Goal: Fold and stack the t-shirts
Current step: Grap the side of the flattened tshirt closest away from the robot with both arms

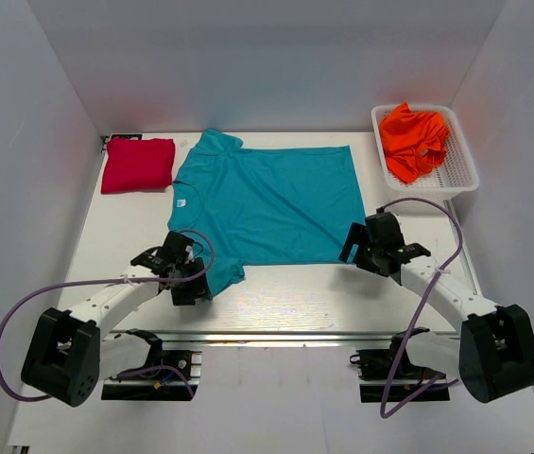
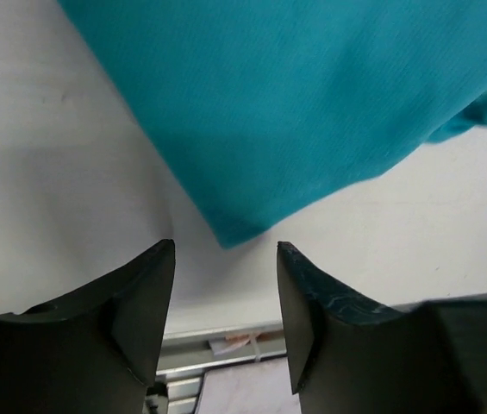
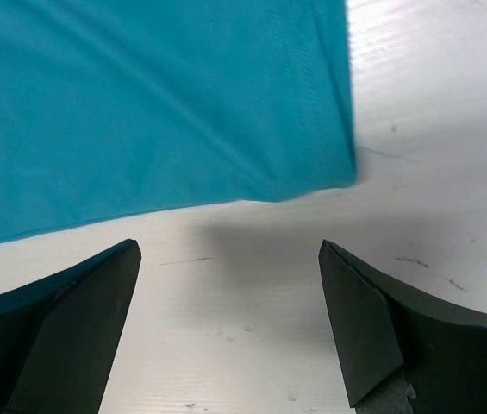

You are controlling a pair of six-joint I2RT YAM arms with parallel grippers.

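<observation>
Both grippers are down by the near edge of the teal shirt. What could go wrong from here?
1. The left gripper is open, just short of the teal shirt's sleeve tip. Closing here may catch only the very edge, or nothing.
2. The right gripper is open, and the hem corner lies ahead of it, toward one finger. An off-centre pinch could skew the fold.

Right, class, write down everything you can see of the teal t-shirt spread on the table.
The teal t-shirt is plain, soft-looking knit, short-sleeved, with a small white label inside the collar. It lies spread flat and unfolded on the white table, collar to the left, hem to the right. The left gripper hangs at its near sleeve corner, the right gripper just short of its near hem corner; neither visibly grips it.
</observation>
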